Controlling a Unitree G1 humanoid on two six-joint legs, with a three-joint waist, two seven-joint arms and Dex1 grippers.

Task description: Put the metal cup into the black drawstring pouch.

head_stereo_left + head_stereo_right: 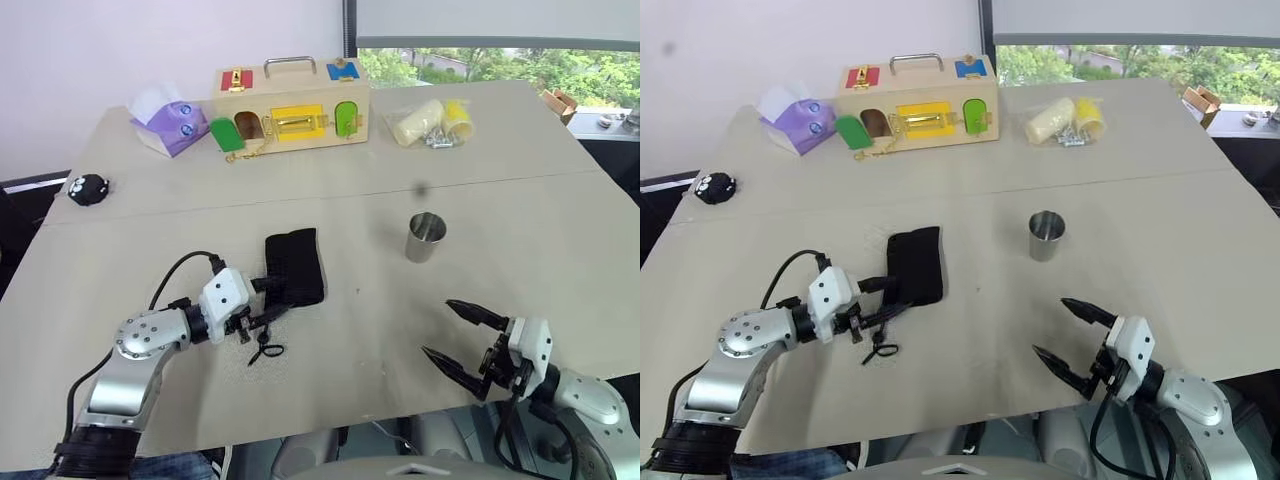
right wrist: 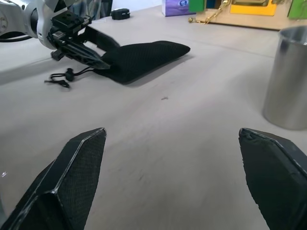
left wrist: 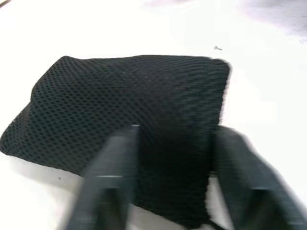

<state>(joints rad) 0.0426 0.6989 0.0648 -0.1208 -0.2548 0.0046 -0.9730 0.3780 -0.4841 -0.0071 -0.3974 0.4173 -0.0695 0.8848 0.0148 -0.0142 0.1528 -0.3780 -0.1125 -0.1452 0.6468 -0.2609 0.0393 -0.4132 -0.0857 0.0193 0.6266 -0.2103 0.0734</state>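
My left gripper (image 1: 262,303) sits at the mouth end of the black drawstring pouch (image 1: 295,265), its two fingers (image 3: 108,177) straddling the fabric with one on each side. They are partly drawn in, but I cannot tell whether they pinch the mesh. The pouch lies flat on the counter (image 1: 330,190), toward its near edge and left of centre. Its looped cord (image 1: 265,349) trails out just on the near side of that gripper.

My right gripper (image 1: 462,337) hangs over the near right part of the counter with its fingers spread wide and nothing between them, touching nothing.

The metal cup (image 1: 425,237) stands upright, mouth up, beyond the right gripper toward the middle of the counter, well apart from the pouch.

The left wrist view gives the pouch's open mesh weave. The right wrist view gives the cup's side wall (image 2: 288,79) close by and the left gripper (image 2: 91,48) at the pouch from across the counter.
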